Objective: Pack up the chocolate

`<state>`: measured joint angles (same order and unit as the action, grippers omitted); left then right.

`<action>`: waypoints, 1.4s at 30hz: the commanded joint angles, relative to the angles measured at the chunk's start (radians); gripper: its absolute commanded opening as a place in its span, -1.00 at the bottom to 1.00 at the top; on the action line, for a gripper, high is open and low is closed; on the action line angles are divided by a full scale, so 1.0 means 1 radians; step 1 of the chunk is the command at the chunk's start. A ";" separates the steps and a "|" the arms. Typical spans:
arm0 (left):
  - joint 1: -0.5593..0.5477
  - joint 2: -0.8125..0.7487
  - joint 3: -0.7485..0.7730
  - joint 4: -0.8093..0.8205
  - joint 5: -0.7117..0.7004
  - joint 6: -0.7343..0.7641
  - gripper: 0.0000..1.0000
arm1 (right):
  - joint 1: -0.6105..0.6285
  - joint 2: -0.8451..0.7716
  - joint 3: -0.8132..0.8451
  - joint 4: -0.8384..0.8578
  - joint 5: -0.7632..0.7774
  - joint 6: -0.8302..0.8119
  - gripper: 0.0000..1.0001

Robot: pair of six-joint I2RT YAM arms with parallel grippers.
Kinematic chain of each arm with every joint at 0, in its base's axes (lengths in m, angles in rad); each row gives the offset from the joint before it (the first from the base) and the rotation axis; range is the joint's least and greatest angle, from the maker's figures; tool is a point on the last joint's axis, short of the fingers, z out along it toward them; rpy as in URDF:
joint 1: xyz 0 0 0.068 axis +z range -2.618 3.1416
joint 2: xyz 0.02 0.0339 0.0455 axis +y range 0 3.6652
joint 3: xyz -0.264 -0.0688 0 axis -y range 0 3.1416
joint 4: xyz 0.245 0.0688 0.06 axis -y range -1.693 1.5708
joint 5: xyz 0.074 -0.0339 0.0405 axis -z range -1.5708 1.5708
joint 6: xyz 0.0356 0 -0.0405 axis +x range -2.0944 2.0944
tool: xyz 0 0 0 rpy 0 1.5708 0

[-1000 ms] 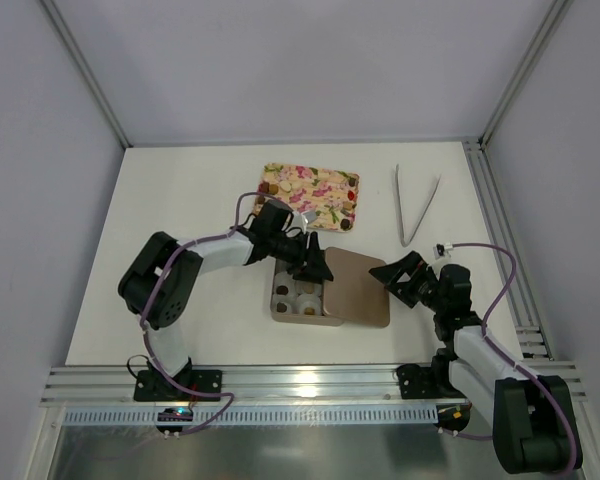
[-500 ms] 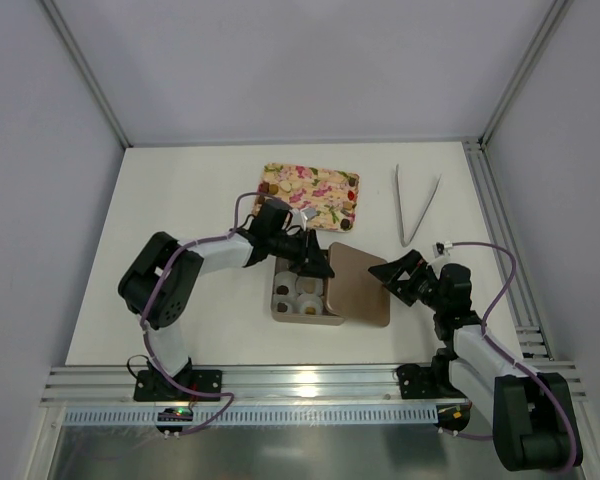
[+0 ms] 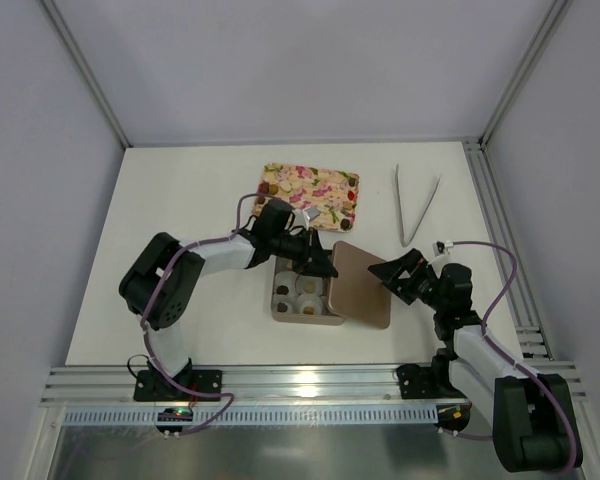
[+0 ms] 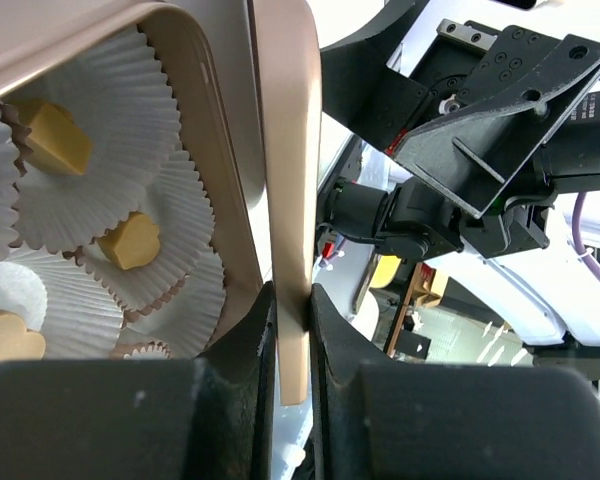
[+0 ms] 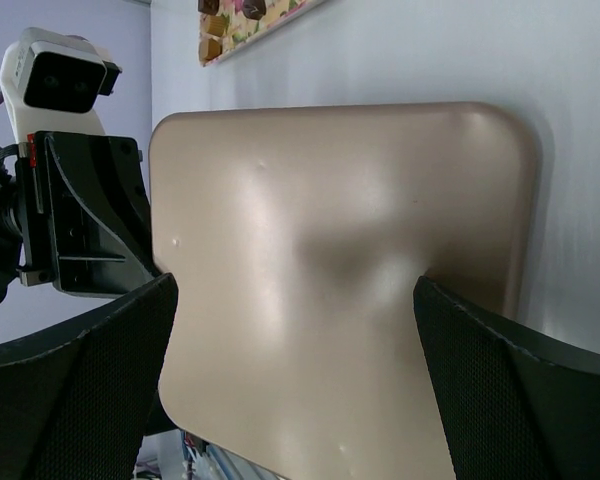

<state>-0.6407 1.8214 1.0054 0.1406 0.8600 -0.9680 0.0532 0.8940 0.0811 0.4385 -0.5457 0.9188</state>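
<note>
The tan box (image 3: pixel 278 312) holds white paper cups, some with golden-tan chocolate (image 4: pixel 130 240) in them. In the top view, dark and tan chocolate (image 3: pixel 348 224) also lies on the floral tray (image 3: pixel 310 195). The tan lid (image 3: pixel 360 285) lies against the box's right side. My left gripper (image 3: pixel 325 268) is shut on the lid's left edge (image 4: pixel 292 330), held upright beside the cups. My right gripper (image 3: pixel 393 280) is open wide. Its fingers (image 5: pixel 80 380) hover over the lid's right end (image 5: pixel 340 280).
Metal tongs (image 3: pixel 417 205) lie at the back right of the table. The floral tray stands just behind the box, and its corner shows in the right wrist view (image 5: pixel 250 15). An aluminium rail (image 3: pixel 500 230) runs along the table's right edge.
My left gripper has shifted slightly right with the lid's left edge in it. The lid now stands a little further off the cups. The right gripper has barely moved.
</note>
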 commanded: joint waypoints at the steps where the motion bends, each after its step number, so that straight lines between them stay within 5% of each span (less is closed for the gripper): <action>1: -0.007 -0.025 0.024 0.050 0.011 0.008 -0.99 | 0.007 -0.030 0.039 -0.009 0.000 -0.021 0.99; 11: 0.065 -0.091 -0.010 0.097 0.066 -0.044 -1.00 | 0.005 -0.102 0.103 -0.159 0.046 -0.084 0.99; 22: 0.145 -0.165 -0.063 0.077 0.111 -0.044 -1.00 | 0.005 0.002 0.146 -0.179 0.033 -0.113 0.99; 42: 0.259 -0.254 -0.131 0.174 0.185 -0.146 -1.00 | 0.123 0.222 0.163 0.072 -0.008 -0.025 0.99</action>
<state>-0.4011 1.6085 0.8928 0.2199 0.9958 -1.0691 0.1459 1.0752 0.2073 0.3828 -0.5606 0.8646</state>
